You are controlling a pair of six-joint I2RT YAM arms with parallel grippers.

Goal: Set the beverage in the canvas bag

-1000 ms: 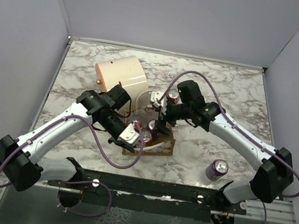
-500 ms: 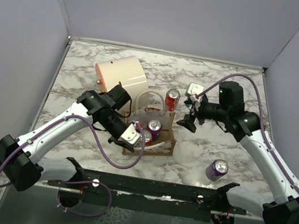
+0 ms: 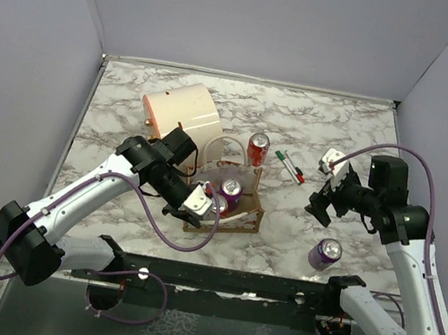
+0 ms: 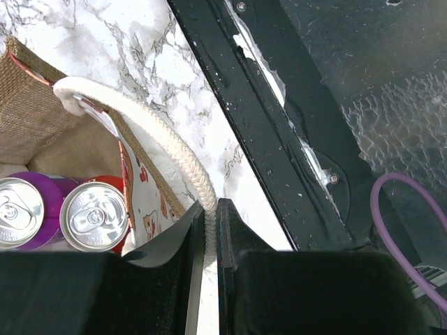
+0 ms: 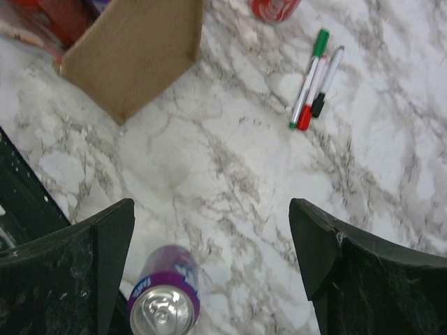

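The canvas bag [image 3: 247, 218] stands open at the table's near middle, with a purple can [image 3: 230, 190] and a red can [image 3: 217, 206] upright inside. My left gripper [image 3: 195, 201] is shut on the bag's white rope handle [image 4: 162, 139] at the near left rim. The left wrist view shows the tan inside wall [image 4: 35, 129] and both can tops [image 4: 93, 217]. My right gripper [image 3: 319, 207] is open and empty above the table. It hovers over another purple can [image 3: 326, 252], which stands upright by the left finger in the right wrist view [image 5: 165, 307].
A red can [image 3: 258, 149] stands just behind the bag. Several markers [image 3: 294, 167] lie to its right, also in the right wrist view [image 5: 314, 80]. A large cream cylinder [image 3: 183, 113] lies at the back left. The black mounting rail [image 4: 279, 125] runs along the near edge.
My right gripper has left a purple can in the bag and swung right and nearer, above the purple can on the table. The left gripper has kept its hold on the handle.
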